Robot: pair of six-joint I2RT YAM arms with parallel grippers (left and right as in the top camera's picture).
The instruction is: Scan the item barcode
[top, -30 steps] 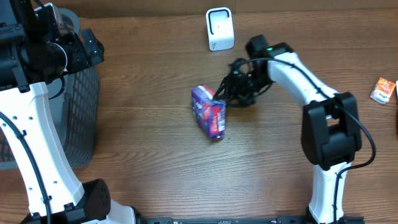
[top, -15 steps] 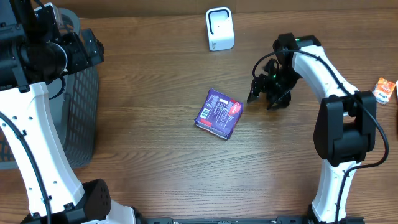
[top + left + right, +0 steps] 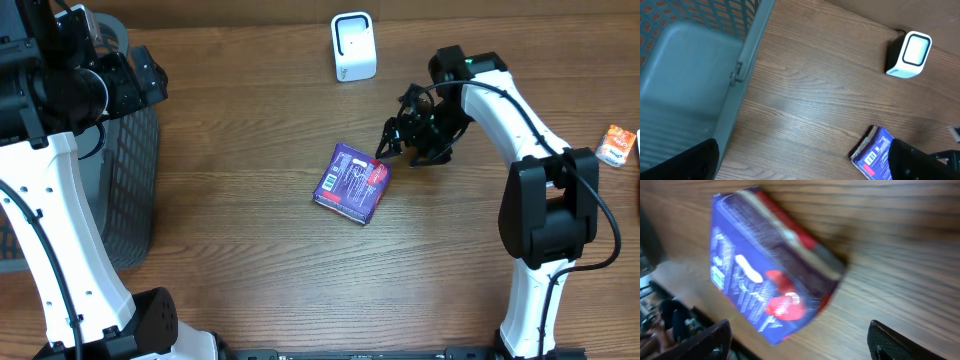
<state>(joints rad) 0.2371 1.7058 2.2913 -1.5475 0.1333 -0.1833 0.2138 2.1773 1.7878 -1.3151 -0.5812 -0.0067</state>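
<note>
A second ago the right hand (image 3: 390, 146) was holding the purple box (image 3: 351, 184) up on its narrow side. Now the box lies flat on the bench (image 3: 250, 250), near the middle and turned a little, and the hand has let it go. In the right wrist view its two fingers stand wide apart with nothing between them, and the box is just in front. In the overhead view the fingertips are just beside the right corner of the box, and I cannot tell if they touch it.

The face that is up now carries a small white barcode patch (image 3: 871, 158), so I judge the box was tipped over to show the code. It is not yet scanned: the white scanner (image 3: 352, 46) stands well apart at the far edge, and the box must probably be lifted and presented to it.

The left hand (image 3: 150, 72) hangs wide and empty over the grey basket (image 3: 135, 180).
</note>
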